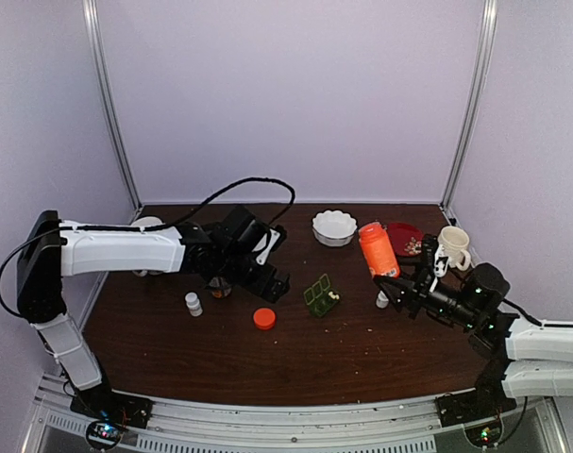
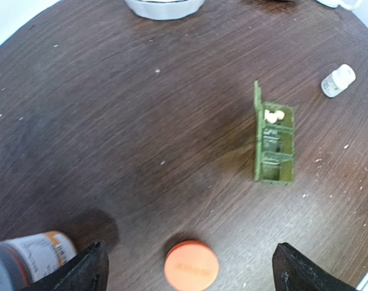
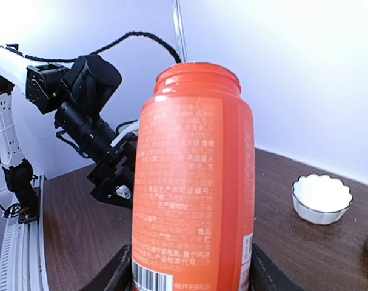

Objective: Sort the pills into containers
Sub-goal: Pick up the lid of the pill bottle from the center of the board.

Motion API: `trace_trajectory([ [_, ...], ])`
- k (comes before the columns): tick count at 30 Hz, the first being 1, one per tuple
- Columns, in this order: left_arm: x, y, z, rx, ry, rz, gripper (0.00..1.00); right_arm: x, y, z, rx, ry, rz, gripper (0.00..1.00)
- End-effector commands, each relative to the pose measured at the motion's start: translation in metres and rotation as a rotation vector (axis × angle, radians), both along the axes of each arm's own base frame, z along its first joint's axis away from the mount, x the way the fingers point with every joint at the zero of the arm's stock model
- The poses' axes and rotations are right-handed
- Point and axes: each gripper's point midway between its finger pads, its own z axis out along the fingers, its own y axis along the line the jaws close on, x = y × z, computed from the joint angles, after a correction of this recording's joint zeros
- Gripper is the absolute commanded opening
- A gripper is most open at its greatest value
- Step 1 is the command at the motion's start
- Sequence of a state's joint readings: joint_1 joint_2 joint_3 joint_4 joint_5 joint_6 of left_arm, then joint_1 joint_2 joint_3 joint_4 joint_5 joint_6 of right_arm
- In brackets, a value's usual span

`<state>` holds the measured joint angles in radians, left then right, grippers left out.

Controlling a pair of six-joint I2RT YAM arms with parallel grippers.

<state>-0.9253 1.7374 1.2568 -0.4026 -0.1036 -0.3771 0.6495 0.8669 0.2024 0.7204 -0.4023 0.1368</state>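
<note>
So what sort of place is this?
Probably a robot test booth: plain pale walls enclose a dark wooden table, with two white-and-black robot arms bolted at its near edge.

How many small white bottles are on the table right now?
2. One small white bottle stands left of the orange cap; the other stands right of the green pill box. Others may be hidden.
</note>
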Motion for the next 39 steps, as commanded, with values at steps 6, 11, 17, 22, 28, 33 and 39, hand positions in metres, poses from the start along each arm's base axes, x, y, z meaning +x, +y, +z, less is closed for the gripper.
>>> trace_trajectory([
  [6, 0.002, 0.031, 0.081, -0.097, -0.201, 0.102, 0.98, -0.012, -0.010, 0.091, 0.192, -0.328, -0.021, 0.00],
  [11, 0.012, 0.046, 0.112, -0.139, -0.289, 0.147, 0.97, -0.005, -0.008, 0.111, 0.205, -0.371, -0.044, 0.00],
  [17, 0.041, 0.070, 0.117, -0.108, -0.308, 0.185, 0.98, 0.018, 0.006, 0.115, 0.192, -0.408, -0.073, 0.00],
  [22, 0.038, 0.080, 0.136, -0.140, -0.279, 0.168, 0.97, -0.003, 0.009, 0.117, 0.271, -0.475, 0.023, 0.00],
  [28, 0.021, 0.077, 0.131, -0.142, -0.138, 0.149, 0.98, 0.026, 0.010, 0.098, 0.197, -0.273, -0.075, 0.00],
  [33, 0.018, 0.080, 0.118, -0.218, -0.158, 0.182, 0.95, 0.025, 0.004, 0.079, 0.182, -0.330, -0.122, 0.00],
  [39, -0.008, 0.073, 0.114, -0.383, -0.101, 0.135, 0.93, 0.041, -0.028, 0.098, 0.365, -0.167, -0.295, 0.00],
])
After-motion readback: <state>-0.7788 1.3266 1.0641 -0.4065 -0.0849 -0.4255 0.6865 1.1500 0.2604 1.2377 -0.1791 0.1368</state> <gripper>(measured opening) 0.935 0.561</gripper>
